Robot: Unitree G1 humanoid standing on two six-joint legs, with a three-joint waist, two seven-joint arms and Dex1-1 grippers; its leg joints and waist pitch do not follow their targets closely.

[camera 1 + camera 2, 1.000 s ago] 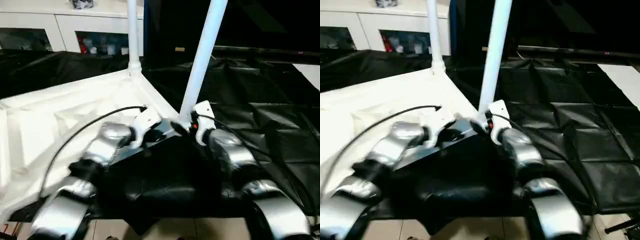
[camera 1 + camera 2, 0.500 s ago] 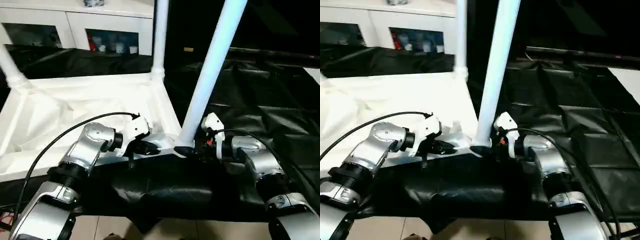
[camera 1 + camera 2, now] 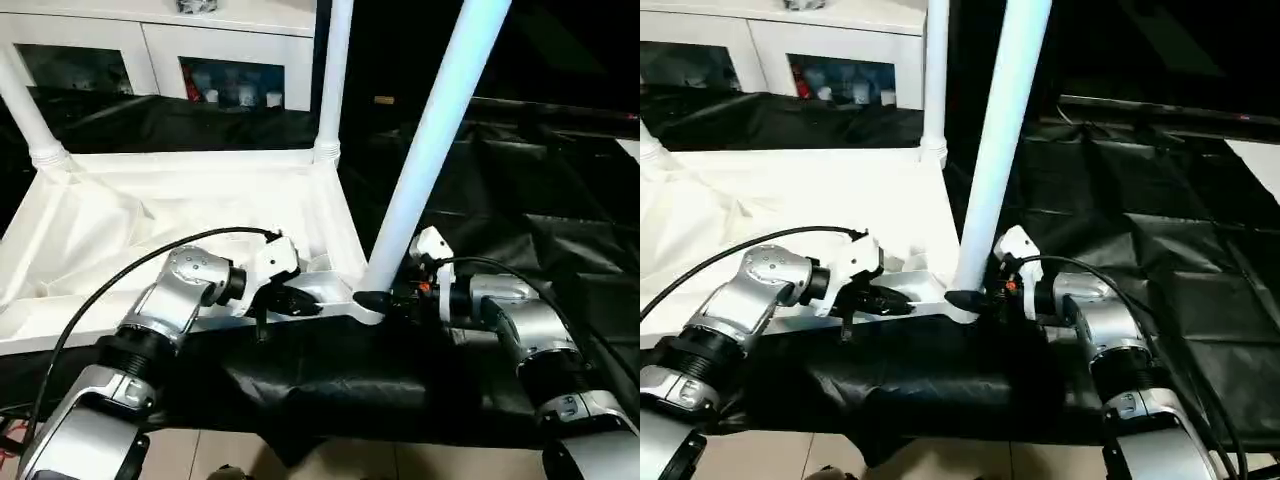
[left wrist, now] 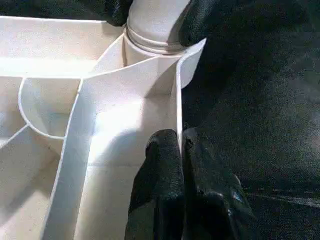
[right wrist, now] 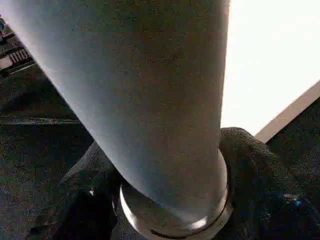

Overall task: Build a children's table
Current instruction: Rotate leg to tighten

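Near-right leg (image 3: 430, 150) being clamped at base by right gripper (image 3: 975, 298), axis rising upright; rim of table top (image 4: 178, 120) being pinched by left gripper (image 4: 181, 150).

Smooth white plastic table (image 3: 180, 215), crinkled black cloth (image 3: 520, 220)

1 tabletop (image 3: 150, 200), 3 legs (image 3: 425, 170), 2 tools (image 3: 300, 302)

I see dim surroundings; the white tabletop (image 3: 150, 215) glares at left, and the close leg (image 5: 150, 100) is blurred.
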